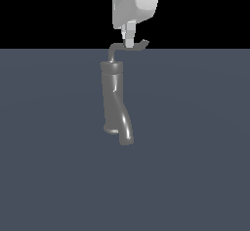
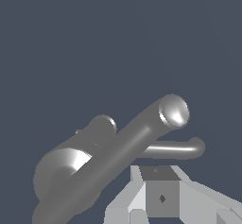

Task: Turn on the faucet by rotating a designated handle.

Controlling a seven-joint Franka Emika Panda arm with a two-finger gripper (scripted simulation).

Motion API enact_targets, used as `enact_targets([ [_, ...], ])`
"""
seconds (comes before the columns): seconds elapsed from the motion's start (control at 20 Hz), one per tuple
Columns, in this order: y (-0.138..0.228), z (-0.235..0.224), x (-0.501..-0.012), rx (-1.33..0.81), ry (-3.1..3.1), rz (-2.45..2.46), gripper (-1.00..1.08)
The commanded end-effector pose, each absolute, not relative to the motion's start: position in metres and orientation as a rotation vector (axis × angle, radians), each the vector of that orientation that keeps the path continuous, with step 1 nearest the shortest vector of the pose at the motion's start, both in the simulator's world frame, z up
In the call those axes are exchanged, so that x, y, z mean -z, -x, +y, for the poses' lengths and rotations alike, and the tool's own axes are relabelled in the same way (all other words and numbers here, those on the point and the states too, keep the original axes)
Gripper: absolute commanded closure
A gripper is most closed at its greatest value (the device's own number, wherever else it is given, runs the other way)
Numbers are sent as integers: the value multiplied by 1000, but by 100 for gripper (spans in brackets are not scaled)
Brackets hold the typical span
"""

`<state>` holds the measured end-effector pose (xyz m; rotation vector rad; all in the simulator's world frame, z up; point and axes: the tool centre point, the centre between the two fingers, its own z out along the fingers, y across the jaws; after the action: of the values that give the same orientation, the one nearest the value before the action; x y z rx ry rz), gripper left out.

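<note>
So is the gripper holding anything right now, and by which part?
Cannot be told: the gripper is at the handle, on its horizontal rod, but no closed grasp is visible.

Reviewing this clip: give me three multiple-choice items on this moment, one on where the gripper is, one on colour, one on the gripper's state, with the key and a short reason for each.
1. Where is the gripper in the exterior view?
A. At the thin handle above the collar
B. At the tip of the curved spout
C. Resting on the floor, far from the faucet

2. What colour is the faucet?
A. Red
B. Grey metallic
C. Yellow

3. What is the gripper's state?
A. Clearly wide open
B. Clearly clamped on the spout
C. Cannot be told

Key: 1 A, the fingertips meet the handle rod at the top of the faucet. 2 B, body and handle both render grey. 3 C, neither view shows how the jaws stand.
</note>
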<state>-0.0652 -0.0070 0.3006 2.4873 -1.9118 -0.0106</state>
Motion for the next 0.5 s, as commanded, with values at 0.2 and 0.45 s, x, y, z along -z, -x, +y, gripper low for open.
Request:
enact_targets([
  [0.2, 46, -34, -301, 0, -2463, -1950, 108],
  [0.45, 35, -47, -301, 0, -2456, -1959, 108],
])
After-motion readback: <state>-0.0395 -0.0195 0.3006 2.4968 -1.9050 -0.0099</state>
